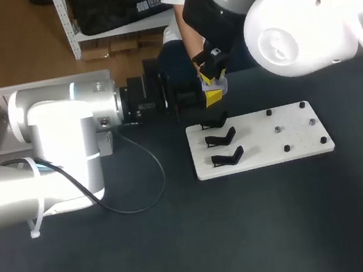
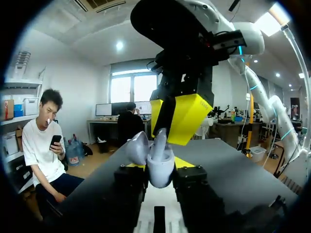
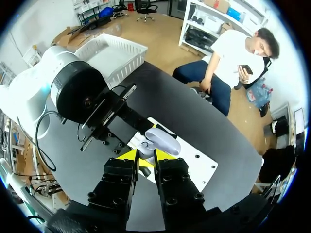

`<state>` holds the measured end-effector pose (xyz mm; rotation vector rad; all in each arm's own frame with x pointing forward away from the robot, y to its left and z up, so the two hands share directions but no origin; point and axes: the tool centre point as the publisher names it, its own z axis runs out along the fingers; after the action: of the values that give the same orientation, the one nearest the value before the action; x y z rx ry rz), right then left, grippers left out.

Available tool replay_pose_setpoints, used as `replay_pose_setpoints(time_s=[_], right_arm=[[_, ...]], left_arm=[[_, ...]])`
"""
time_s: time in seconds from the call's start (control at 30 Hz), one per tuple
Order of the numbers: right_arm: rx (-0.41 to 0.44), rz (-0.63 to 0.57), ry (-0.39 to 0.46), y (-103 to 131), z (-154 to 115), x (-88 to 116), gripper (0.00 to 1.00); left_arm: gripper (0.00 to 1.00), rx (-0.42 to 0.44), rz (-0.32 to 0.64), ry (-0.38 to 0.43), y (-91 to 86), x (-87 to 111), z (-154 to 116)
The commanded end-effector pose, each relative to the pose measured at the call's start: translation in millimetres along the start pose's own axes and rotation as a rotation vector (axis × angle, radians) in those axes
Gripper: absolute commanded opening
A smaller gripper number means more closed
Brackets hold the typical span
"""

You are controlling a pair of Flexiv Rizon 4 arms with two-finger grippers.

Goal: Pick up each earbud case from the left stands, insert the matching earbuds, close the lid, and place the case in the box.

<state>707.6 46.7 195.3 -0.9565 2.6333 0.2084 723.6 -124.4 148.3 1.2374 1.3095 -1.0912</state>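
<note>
My left pincer (image 2: 159,165) clamps the open case (image 2: 160,174) in mid-air beyond the white board (image 1: 257,142). My right pincer (image 3: 146,155), pinching an earbud (image 2: 160,138), hovers at its mouth. If it is misaligned, I judge the earbud could jam or drop.

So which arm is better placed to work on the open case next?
Right: the right gripper hangs directly over the open case, while the left gripper is occupied holding that case.

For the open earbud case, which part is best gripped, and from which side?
Probably the lower body of the earbud case, squeezed across its two sides, coming in level from the side, as the left gripper does. The lid stands open and the right gripper holds an earbud over it, so the mouth must stay free.
</note>
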Motion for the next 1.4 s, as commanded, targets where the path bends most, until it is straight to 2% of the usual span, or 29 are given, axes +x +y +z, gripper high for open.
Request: replay_pose_setpoints(time_s=[0.03, 0.63, 0.97, 1.4], right_arm=[[0.007, 0.002, 0.003, 1.1, 1.7, -1.6, 0.00], [0.023, -0.091, 0.033, 0.7, 3.0, 1.1, 0.00], [0.057, -0.021, 0.046, 1.9, 2.0, -1.4, 0.00], [0.053, 0.043, 0.077, 2.1, 3.9, -4.1, 0.00]], left_arm=[[0.00, -0.005, 0.006, -0.009, -1.4, -0.1, 0.1], [0.00, -0.005, 0.006, -0.009, -1.4, -0.1, 0.1], [0.00, -0.005, 0.006, -0.009, -1.4, -0.1, 0.1], [0.00, -0.005, 0.006, -0.009, -1.4, -0.1, 0.1]])
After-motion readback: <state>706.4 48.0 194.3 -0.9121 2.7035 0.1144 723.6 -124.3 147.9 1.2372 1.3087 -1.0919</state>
